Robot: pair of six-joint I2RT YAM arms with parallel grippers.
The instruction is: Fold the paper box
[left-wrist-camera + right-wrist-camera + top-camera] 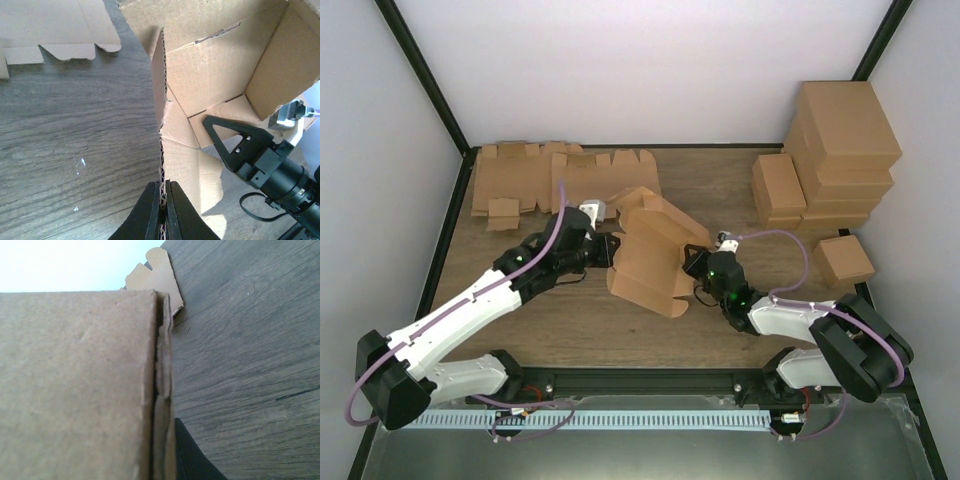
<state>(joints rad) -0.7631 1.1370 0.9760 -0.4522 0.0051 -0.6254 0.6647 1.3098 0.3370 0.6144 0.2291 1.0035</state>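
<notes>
A half-folded brown corrugated cardboard paper box sits tilted at the middle of the dark wood-grain surface, between two white-and-black robot arms. The jaws of the left arm are pinched tight on the raw edge of one upright wall, while the jaws of the right arm are closed on a doubled-over panel at the opposite side. Flat brown die-cut cardboard sheets lie at the far left, and closed brown cardboard boxes are stacked at the far right.

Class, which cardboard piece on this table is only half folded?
The paper box mid-table, pinched by the left gripper; blanks lie flat far-left, closed boxes stack right.
</notes>
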